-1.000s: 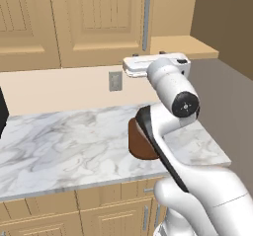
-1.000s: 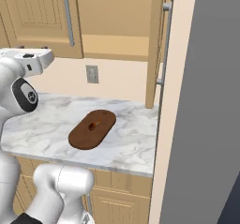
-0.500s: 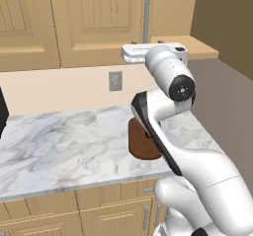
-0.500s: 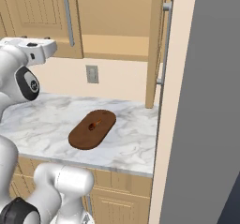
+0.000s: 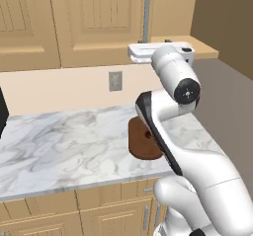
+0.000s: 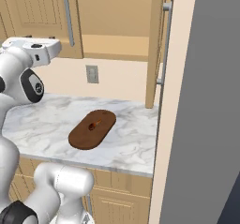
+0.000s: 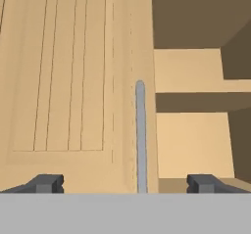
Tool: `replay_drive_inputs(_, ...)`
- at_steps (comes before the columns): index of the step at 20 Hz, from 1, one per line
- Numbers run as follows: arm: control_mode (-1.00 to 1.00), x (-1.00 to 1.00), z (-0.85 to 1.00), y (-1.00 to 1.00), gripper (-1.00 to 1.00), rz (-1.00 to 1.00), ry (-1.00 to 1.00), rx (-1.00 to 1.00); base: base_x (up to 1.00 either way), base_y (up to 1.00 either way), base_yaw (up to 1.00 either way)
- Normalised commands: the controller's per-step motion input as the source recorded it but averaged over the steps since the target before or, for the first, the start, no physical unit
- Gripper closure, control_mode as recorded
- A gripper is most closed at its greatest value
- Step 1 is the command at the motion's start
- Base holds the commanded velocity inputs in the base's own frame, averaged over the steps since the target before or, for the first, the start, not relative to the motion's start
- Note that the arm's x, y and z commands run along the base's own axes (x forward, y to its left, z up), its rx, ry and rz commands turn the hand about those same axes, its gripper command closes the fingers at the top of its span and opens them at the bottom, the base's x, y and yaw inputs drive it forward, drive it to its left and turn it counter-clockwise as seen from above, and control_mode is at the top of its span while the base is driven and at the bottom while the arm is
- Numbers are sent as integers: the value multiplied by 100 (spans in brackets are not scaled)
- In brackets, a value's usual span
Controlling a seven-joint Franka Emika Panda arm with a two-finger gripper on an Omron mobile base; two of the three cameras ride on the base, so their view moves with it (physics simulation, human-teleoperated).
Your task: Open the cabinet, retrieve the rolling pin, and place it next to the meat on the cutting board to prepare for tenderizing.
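The cabinet (image 5: 94,22) has its left door shut and its right door (image 6: 156,45) swung open, baring a plain shelf (image 6: 112,45). The rolling pin is out of view. My gripper (image 7: 125,183) is open, raised in front of the shut door. That door's grey bar handle (image 7: 141,135) runs down between the two fingertips (image 7: 46,183), a little way off. My white hand (image 5: 143,52) hangs just below the handle (image 5: 147,13). Down on the counter lies the dark oval cutting board (image 6: 90,130) with the small meat (image 6: 95,123) lump on it.
A marble counter (image 5: 59,141) runs below, with a wall outlet (image 5: 115,80) behind it. A tall grey panel (image 6: 206,106) closes off the right side. Low cabinets (image 6: 117,197) sit under the counter, and a dark appliance edge (image 5: 2,116) shows at far left.
The arm has lifted the hand from outlet height up toward the shut door's handle. The jaws stay open, and the board and meat have not moved.
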Motion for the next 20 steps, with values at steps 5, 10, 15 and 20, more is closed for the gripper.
replay_drive_inputs(5, -100, 1, 0, -38, -100, 0, -4, 0, 0, 0, 0)
replay_drive_inputs(10, -100, 25, 0, -35, -100, 0, -1, 0, 0, 0, 0)
replay_drive_inputs(15, -100, 62, 0, -9, -100, 1, 0, 0, 0, 0, 0)
replay_drive_inputs(20, -100, 56, 0, 5, -100, 6, 0, 0, 0, 0, 0)
